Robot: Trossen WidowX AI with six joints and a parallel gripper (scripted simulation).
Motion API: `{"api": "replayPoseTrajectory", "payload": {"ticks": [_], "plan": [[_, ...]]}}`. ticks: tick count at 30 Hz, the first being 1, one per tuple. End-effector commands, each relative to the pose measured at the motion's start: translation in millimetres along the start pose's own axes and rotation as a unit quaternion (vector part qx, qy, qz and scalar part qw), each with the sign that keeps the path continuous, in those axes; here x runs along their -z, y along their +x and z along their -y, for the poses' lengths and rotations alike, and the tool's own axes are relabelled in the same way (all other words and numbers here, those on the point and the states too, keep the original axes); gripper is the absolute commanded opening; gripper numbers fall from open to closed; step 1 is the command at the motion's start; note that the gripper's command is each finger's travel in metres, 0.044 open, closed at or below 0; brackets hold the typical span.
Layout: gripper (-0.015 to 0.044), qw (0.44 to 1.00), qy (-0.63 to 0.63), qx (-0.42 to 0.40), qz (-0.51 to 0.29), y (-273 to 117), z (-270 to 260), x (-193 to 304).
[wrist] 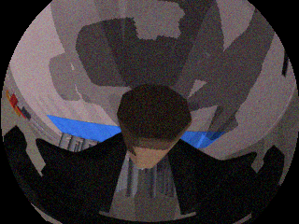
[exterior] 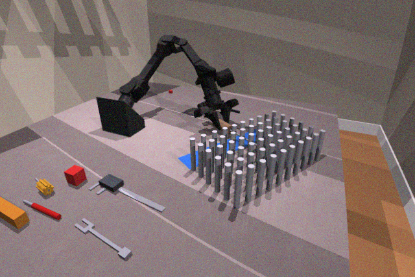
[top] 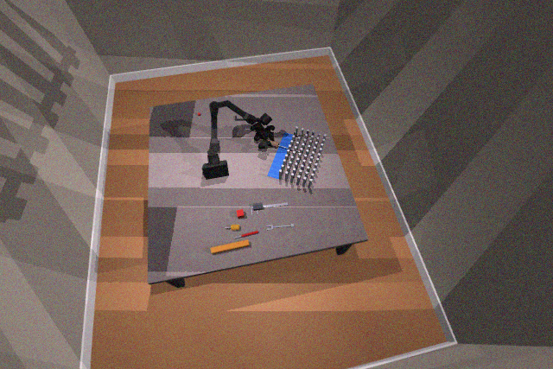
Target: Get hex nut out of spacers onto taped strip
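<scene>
My gripper is shut on the wooden handle of a thin tool, low at the strip's outer edge. The tool's thin dark shaft crosses above the blue taped strip to the front of the spacer field; its far end is hidden among the spacers. The grey metal spacers stand upright in several rows. The hex nut cannot be made out in any view.
Away from the field lie a dark-headed tool with a flat blade, a forked metal tool, a red cube, a yellow knobbed piece, a red-handled tool and an orange bar.
</scene>
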State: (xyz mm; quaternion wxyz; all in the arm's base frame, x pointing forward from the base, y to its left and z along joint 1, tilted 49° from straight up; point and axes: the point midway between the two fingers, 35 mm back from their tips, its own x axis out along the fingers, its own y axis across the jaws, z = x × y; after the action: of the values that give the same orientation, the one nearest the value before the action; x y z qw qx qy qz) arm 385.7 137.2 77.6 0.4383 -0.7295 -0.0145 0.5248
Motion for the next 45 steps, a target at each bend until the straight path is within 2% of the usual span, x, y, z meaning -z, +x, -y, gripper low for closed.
{"api": "replayPoseTrajectory", "payload": {"ticks": [1, 45], "plan": [[0.0, 1.0, -0.004, 0.002, -0.001, 1.3, 1.3, 3.5], [0.0, 1.0, -0.004, 0.003, -0.002, 18.0, 0.6, 28.4]]}}
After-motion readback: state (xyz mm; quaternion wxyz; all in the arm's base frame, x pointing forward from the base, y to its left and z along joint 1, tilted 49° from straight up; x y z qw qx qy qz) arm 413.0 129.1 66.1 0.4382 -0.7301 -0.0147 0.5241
